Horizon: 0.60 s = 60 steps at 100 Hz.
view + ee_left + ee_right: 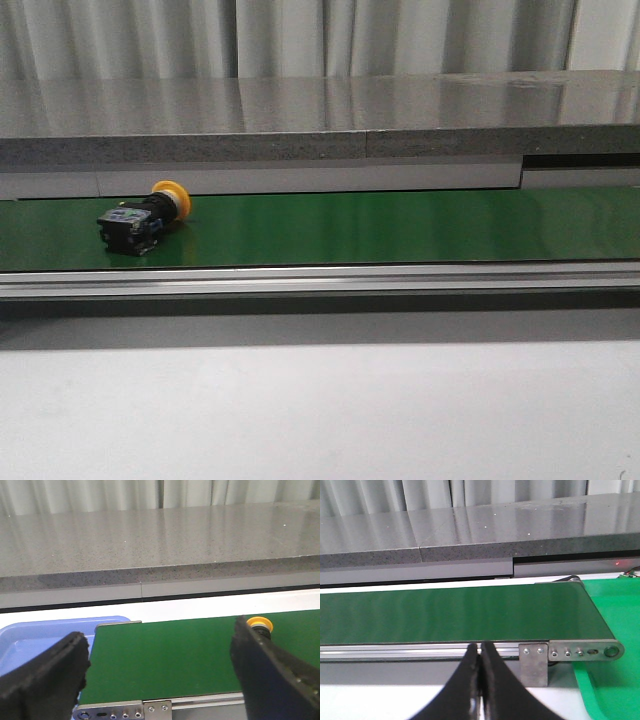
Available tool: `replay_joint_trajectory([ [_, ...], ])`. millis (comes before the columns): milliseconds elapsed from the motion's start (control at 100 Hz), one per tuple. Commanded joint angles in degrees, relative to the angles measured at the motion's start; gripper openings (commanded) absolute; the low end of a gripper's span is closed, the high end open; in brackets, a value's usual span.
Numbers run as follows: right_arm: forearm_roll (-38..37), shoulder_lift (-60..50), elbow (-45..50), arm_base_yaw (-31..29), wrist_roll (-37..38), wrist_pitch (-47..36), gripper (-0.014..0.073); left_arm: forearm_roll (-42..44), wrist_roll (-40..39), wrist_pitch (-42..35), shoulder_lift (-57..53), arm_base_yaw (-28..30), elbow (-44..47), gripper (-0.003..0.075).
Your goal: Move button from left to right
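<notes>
The button [148,214] lies on its side on the green conveyor belt [380,228], at its left part, yellow-orange cap toward the back right and black body toward the front left. In the left wrist view its yellow cap [260,623] and part of its black body show, behind one finger. My left gripper [160,667] is open and empty, short of the belt's left end. My right gripper [479,652] is shut and empty in front of the belt's near rail, near its right end. Neither gripper shows in the front view.
A blue tray [35,637] sits at the belt's left end. A green tray [615,625] sits past its right end. A grey stone ledge [320,115] runs behind the belt. A metal rail [320,278] edges the belt's front, with the white table [320,410] before it.
</notes>
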Motion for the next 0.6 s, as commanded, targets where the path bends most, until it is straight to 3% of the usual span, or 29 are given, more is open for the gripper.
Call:
replay_joint_trajectory([
  [0,-0.8,-1.1,-0.8,0.1,0.0,-4.7,-0.0067,-0.4,0.0,-4.6,0.2,-0.6,-1.6,0.0485],
  [410,-0.8,-1.1,-0.8,0.1,0.0,-4.7,-0.0067,-0.4,0.0,-4.5,0.2,-0.6,-1.6,-0.0016],
  [590,-0.8,-1.1,-0.8,0.1,0.0,-4.7,-0.0067,-0.4,0.0,-4.5,0.2,-0.6,-1.6,-0.0020],
])
